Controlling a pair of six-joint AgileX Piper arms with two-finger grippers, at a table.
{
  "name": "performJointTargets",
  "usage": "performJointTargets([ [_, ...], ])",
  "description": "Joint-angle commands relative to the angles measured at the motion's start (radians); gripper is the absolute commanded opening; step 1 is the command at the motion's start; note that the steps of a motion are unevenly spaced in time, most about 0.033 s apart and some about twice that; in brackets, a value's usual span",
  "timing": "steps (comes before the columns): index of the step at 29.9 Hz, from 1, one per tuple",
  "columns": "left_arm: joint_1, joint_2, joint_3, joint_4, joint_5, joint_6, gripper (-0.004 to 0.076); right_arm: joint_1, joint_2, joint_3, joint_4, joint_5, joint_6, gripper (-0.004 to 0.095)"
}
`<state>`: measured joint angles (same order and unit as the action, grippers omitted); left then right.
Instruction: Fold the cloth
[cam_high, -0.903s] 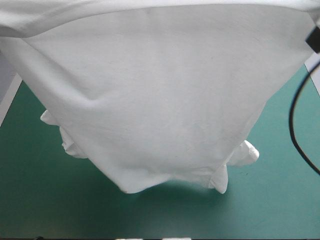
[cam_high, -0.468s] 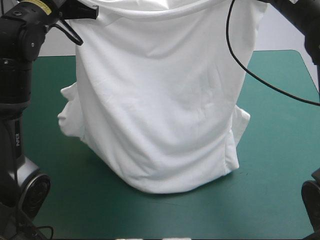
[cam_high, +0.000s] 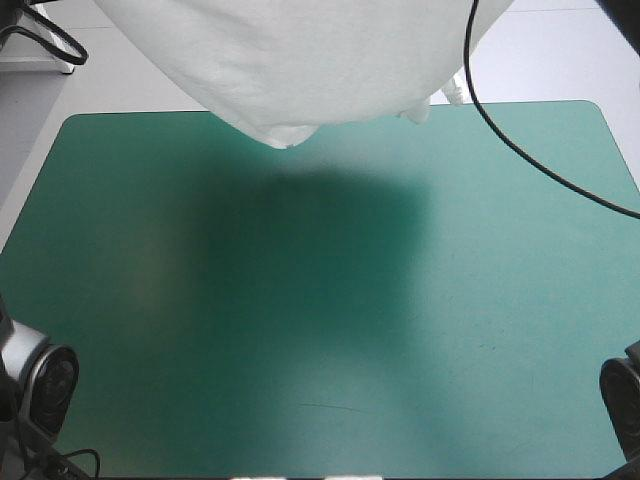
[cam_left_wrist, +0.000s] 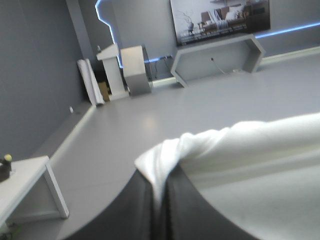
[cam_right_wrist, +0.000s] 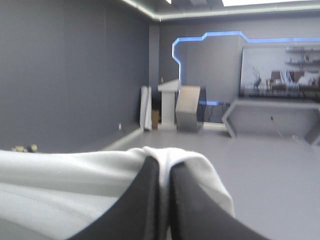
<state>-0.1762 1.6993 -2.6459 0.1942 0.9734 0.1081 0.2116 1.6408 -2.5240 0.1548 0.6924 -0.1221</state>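
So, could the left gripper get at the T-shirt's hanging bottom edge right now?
Probably not: the left gripper is shut on the T-shirt, as is the right gripper. Its bottom edge hangs unobstructed above the table, but letting go would be needed first.

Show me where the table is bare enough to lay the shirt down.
The teal-green table is bare from the near edge to both side edges, middle included. The only crowding is over the far edge, where the T-shirt hangs, pinched by the left gripper and right gripper.
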Motion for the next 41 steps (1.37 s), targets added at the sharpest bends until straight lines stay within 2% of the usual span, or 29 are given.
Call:
performJointTargets([
  [1, 0.039, 0.009, 0.064, -0.048, 0.01, 0.004, -0.001, -0.011, 0.03, -0.017, -0.087, 0.115, 0.002, -0.0018],
  [6, 0.041, 0.087, 0.256, -0.123, 0.064, 0.002, -0.001, -0.012, 0.188, -0.017, -0.131, 0.391, 0.051, -0.0018],
  [9, 0.041, 0.121, 0.38, -0.126, 0.071, -0.055, -0.001, -0.012, 0.289, -0.007, -0.13, 0.519, 0.091, -0.0018],
  [11, 0.041, 0.125, 0.476, -0.127, 0.047, -0.074, -0.001, -0.012, 0.334, 0.022, -0.122, 0.559, 0.098, -0.0018],
  [14, 0.041, 0.109, 0.59, -0.128, 0.02, -0.081, -0.001, -0.012, 0.352, 0.094, -0.083, 0.559, 0.086, -0.0018],
  [17, 0.041, 0.088, 0.694, -0.121, 0.059, -0.081, -0.001, -0.012, 0.323, 0.189, -0.072, 0.559, 0.079, -0.0018],
  [20, 0.041, 0.027, 0.85, -0.12, 0.066, -0.079, -0.001, -0.012, 0.239, 0.336, -0.057, 0.559, 0.079, -0.0018],
  [24, 0.041, -0.149, 1.074, -0.124, 0.033, -0.088, -0.001, -0.01, 0.051, 0.615, -0.023, 0.559, 0.067, -0.0018],
  [26, 0.041, -0.24, 1.17, -0.144, 0.064, -0.091, -0.001, -0.01, -0.061, 0.749, -0.014, 0.559, 0.067, -0.0018],
  [31, 0.041, -0.452, 1.365, -0.182, 0.238, -0.079, -0.001, -0.01, -0.312, 1.079, 0.029, 0.559, 0.077, -0.0018],
  [33, 0.041, -0.526, 1.432, -0.181, 0.274, -0.079, -0.001, -0.01, -0.415, 1.208, 0.043, 0.559, 0.077, -0.0018],
  [41, 0.041, -0.785, 1.671, -0.194, 0.315, -0.079, -0.001, -0.01, -0.756, 1.622, 0.058, 0.559, 0.116, -0.0017],
])
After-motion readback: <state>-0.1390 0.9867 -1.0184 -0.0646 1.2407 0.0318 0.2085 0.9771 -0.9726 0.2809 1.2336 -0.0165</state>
